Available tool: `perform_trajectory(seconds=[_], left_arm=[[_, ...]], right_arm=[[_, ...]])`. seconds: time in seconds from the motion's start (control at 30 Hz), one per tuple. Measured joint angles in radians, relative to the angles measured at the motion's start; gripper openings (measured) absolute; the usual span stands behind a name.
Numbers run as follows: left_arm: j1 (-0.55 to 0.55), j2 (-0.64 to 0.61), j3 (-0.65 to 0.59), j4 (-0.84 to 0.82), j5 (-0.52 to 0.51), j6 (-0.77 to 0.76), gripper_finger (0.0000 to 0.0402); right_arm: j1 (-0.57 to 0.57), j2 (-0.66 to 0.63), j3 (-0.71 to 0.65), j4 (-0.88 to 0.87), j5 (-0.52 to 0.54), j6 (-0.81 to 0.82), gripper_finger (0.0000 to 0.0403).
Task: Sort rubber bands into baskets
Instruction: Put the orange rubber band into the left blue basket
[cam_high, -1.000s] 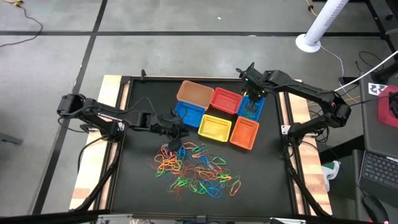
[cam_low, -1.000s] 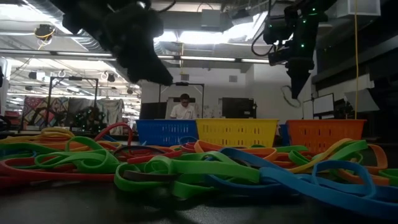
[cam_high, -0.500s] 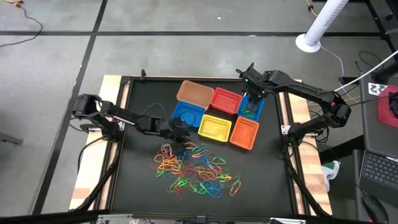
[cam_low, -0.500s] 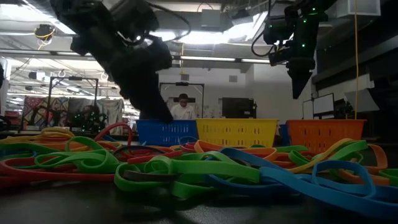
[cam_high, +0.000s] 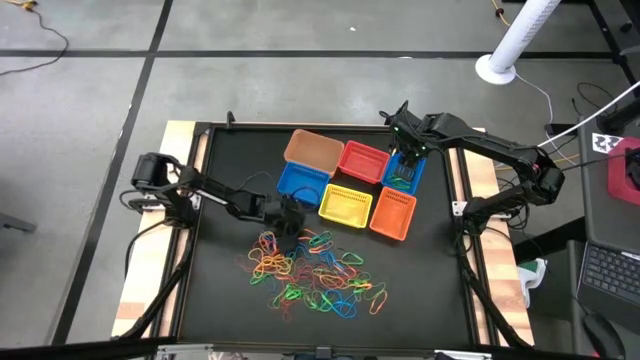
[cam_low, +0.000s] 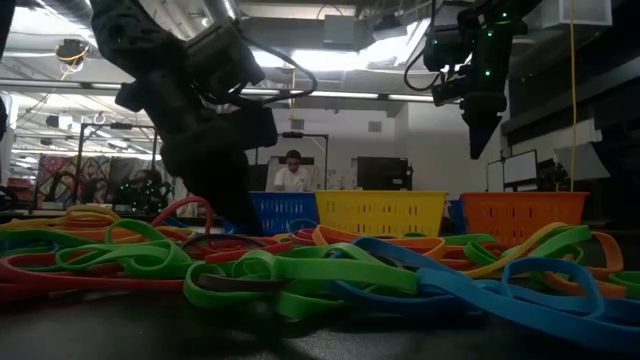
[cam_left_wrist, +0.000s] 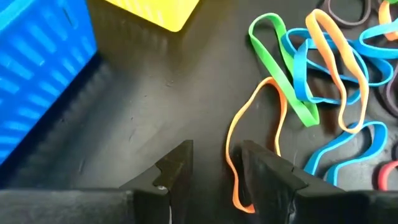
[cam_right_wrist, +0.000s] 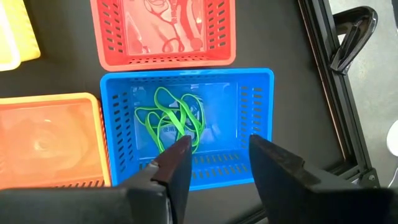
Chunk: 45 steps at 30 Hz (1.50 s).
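Several rubber bands (cam_high: 310, 268) in red, orange, yellow, green and blue lie in a loose pile on the black table. My left gripper (cam_high: 288, 228) is low at the pile's far left edge and open. One strand of an orange band (cam_left_wrist: 231, 155) lies between its fingers. Several baskets stand behind the pile: tan-orange (cam_high: 313, 150), red (cam_high: 364, 160), blue (cam_high: 303, 182), yellow (cam_high: 346, 205), orange (cam_high: 393, 213). My right gripper (cam_right_wrist: 217, 149) hangs open and empty above a second blue basket (cam_right_wrist: 186, 118), which holds green bands (cam_right_wrist: 171, 118). My left gripper comes slanting down from the table's left. One strand (cam_left_wrist: 231, 155) of the orange band's loop lies between its fingers, and the other strand runs in behind one finger (cam_left_wrist: 264, 165). Whether a finger touches the band, I cannot tell.
A red band lies in the red basket (cam_right_wrist: 163, 31). A bare strip of table (cam_left_wrist: 137, 118) separates the baskets from the pile. The table's raised dark frame (cam_high: 462, 200) runs close by the right blue basket. In the low view a person (cam_low: 293, 172) is in the room behind.
My left gripper has come down to the far left edge of the pile, tipping more steeply downward. My right gripper has stayed above the blue basket.
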Motion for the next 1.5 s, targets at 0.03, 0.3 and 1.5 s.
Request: perform_trajectory(seconds=[0.03,0.3,1.5], left_arm=[[-0.004,0.005,0.001,0.003,-0.004,0.006,0.0136],[-0.030,0.015,0.003,0.005,-0.031,0.082,0.0102],[0.122,-0.234,0.124,-0.014,-0.022,0.175,0.0003]], right_arm=[[0.000,0.000,0.000,0.000,0.000,0.000,0.0161],[0.000,0.000,0.000,0.004,-0.032,0.001,0.0161],[0.235,-0.001,0.000,0.005,-0.462,0.000,0.0161]])
